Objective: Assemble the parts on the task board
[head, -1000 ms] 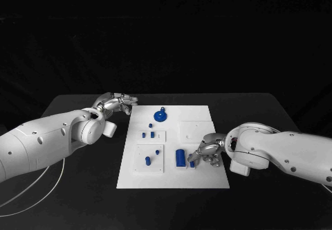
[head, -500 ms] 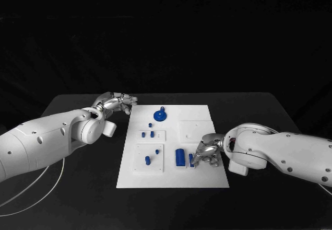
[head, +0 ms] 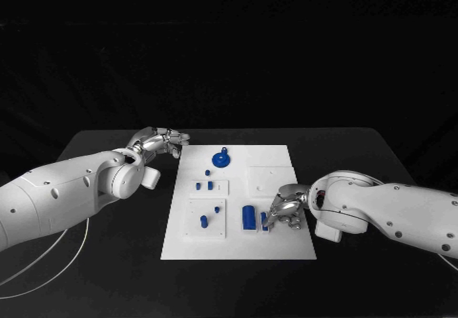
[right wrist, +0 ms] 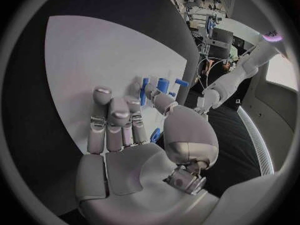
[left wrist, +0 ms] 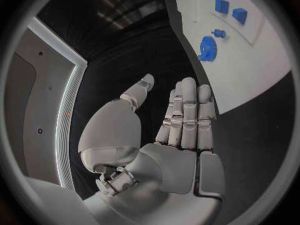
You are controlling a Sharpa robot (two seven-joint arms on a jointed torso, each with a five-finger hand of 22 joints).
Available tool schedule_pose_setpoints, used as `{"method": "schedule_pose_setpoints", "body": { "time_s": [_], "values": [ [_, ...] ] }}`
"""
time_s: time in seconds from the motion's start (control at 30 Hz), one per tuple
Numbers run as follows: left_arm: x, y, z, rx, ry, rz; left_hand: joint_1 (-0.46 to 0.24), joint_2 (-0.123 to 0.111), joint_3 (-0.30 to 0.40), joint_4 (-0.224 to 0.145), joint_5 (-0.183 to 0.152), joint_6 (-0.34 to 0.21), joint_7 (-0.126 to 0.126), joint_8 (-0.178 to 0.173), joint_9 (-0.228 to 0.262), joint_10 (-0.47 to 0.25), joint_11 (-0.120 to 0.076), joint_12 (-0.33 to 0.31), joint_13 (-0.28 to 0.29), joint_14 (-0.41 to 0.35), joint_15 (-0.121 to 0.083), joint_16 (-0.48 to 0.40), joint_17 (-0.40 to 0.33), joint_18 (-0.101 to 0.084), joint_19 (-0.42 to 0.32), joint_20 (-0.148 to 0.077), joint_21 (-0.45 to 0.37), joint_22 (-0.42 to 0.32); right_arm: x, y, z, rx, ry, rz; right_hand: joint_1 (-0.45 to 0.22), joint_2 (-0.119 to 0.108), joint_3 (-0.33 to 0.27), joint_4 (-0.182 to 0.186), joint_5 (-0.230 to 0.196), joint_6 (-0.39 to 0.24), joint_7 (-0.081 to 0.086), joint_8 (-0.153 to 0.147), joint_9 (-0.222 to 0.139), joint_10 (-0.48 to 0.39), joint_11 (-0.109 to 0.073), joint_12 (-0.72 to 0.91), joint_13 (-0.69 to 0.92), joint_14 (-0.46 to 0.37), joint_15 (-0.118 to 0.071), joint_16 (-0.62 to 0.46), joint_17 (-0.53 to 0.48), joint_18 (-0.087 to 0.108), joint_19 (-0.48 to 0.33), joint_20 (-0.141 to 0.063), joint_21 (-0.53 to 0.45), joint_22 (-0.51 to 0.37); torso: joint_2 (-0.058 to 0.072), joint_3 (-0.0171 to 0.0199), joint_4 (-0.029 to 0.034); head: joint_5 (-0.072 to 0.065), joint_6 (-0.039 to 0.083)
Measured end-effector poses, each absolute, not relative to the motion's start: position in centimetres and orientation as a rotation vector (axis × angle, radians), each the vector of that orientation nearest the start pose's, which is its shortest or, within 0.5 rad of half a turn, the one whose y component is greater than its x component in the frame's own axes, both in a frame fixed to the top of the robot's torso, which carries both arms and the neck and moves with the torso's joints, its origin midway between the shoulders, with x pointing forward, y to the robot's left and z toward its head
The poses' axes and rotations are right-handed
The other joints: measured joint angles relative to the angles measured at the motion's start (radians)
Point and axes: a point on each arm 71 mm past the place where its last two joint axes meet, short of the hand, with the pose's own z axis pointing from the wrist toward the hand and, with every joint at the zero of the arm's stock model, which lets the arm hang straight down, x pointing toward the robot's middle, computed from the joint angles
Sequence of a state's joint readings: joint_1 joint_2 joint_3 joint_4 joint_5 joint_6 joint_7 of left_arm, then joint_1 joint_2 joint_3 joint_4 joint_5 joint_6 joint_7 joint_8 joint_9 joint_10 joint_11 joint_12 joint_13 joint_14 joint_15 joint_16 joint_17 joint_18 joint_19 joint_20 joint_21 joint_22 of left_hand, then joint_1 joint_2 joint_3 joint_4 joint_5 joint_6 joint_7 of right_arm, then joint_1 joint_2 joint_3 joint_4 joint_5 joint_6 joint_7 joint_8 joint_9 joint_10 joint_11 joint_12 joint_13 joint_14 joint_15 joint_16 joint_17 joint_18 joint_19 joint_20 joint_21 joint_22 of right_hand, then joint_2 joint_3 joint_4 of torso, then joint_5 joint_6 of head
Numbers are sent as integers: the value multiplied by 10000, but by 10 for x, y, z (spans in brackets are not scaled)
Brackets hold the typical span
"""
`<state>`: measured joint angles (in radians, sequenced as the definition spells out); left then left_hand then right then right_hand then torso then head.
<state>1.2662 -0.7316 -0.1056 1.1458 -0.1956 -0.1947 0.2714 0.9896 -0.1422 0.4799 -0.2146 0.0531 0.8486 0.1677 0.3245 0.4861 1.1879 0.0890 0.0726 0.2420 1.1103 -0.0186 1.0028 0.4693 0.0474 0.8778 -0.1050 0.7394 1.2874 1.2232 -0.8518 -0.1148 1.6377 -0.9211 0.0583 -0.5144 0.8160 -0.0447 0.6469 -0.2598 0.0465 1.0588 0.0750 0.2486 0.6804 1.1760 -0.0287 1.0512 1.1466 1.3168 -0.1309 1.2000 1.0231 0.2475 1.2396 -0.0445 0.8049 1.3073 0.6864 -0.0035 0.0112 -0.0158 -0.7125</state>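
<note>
Right hand (head: 284, 213) has barely moved over the last second; left hand (head: 160, 141) hasn't moved. Task board (head: 286, 246) sits mid-counter (head: 363, 271), long axis running away from the robot.

Right hand is over the board's near right part, fingers pointing down, thumb at a thin blue bar (head: 265, 221) standing just right of the upright blue cylinder (head: 249, 216). Can't tell if the bar is actually touched. In the right wrist view, the thumb reaches to the bar (right wrist: 145, 91) while the other fingers are side by side.

Left hand hovers off the board's far left corner, over bare counter, holding nothing, fingers loosely extended side by side, thumb apart.

Other parts: blue gear (head: 222, 159) at the far end, two small blue blocks (head: 204, 187) mid-left, a blue peg (head: 203, 221) on the near left plate.
</note>
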Motion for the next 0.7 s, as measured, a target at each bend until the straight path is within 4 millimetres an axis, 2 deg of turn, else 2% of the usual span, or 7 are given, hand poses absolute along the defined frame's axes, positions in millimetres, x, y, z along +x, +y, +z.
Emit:
{"method": "schedule_pose_setpoints", "body": {
  "time_s": [0.13, 0.2, 0.33, 0.4, 0.47, 0.57, 0.7],
  "values": [
    [554, 265, -191, -9578, 15402, -12514, 0, 0, 0, 0, 0, 0, 0, 0, -1, 0, -1, 0, -1, 0, 0, 0, 0, 0, 0, 0, -40, 9, 441, -190, -234, 2755, 23979, 5817, -473, -439, -398, 115, 30, 0, 0, -11, -2, 0, 0, -10, -1, 12, 12, 0, 0, 0, -10, 10, 0, 0, -4, -6, 1, -15, 52],
    [554, 264, -191, -9578, 15401, -12511, 0, 0, 0, 0, 0, 0, 0, 0, -1, 0, -1, 0, 0, 0, 0, 0, 0, 0, 0, 0, -40, 9, 441, -194, -234, 2829, 23947, 5883, -945, -547, -864, 138, 98, -1, 1, -149, -5, -11, 11, -59, 3, 6, 9, -33, -15, 2, -65, 63, 0, 0, -6, -5, 2, -23, 76],
    [555, 265, -191, -9583, 15389, -12485, 0, 0, 0, 0, 0, 0, 0, 0, -1, 0, -1, 0, 0, 0, 0, 0, 0, 0, -1, 1, -40, 9, 445, -205, -233, 3166, 23811, 5963, -1492, -627, -1766, -238, 593, -119, -69, -271, -28, -240, 51, -181, 19, -130, -2, -250, -110, 13, -241, 47, -206, -34, -13, -5, 8, -50, 174],
    [556, 265, -191, -9590, 15374, -12456, 0, 0, 0, 0, 0, 0, 0, 0, -1, 0, -2, 0, -1, 0, 0, 0, -1, 0, -1, 1, -40, 9, 450, -210, -230, 3411, 23606, 6038, -1515, -619, -2092, -301, 776, -310, 4, -372, -520, -423, 93, -275, -7, -256, 25, -431, -183, 12, -421, 51, -360, -112, -19, -5, 7, -63, 222],
    [557, 266, -191, -9597, 15351, -12416, 0, 0, -17, 17, 0, 0, 0, 0, -2, 0, -2, 0, 5, 0, 0, 0, -1, 0, -1, 1, -40, 9, 458, -217, -224, 3724, 23245, 6102, -1515, -619, -2299, -304, 895, -733, 186, -576, -747, -633, 196, -480, -120, -379, 144, -725, -326, 13, -651, 140, -602, -233, -24, -12, 1, -80, 301],
    [560, 265, -189, -9541, 15293, -12420, -214, -87, -134, 133, 0, 0, 0, 0, 5, 0, -2, 0, 8, 0, 0, 0, 12, 0, -4, -1, -46, 23, 474, -232, -215, 4291, 22555, 6138, -1469, -664, -2448, -289, 944, -950, 195, -663, -707, -708, 268, -524, -198, -398, 163, -873, -416, 12, -700, 161, -705, -309, -35, -12, -8, -104, 424],
    [563, 264, -182, -9459, 15161, -12470, -393, -58, -285, 142, 0, -1, 0, 0, 9, 3, 0, 0, 8, -59, 51, -115, 20, 1, -74, -52, -169, 39, 494, -247, -202, 5092, 21604, 6597, -1404, -725, -2553, -315, 1050, -1129, 302, -705, -709, -811, 369, -602, -262, -488, 253, -1057, -477, 13, -793, 253, -870, -387, -78, -13, -11, -119, 647]
  ]
}}
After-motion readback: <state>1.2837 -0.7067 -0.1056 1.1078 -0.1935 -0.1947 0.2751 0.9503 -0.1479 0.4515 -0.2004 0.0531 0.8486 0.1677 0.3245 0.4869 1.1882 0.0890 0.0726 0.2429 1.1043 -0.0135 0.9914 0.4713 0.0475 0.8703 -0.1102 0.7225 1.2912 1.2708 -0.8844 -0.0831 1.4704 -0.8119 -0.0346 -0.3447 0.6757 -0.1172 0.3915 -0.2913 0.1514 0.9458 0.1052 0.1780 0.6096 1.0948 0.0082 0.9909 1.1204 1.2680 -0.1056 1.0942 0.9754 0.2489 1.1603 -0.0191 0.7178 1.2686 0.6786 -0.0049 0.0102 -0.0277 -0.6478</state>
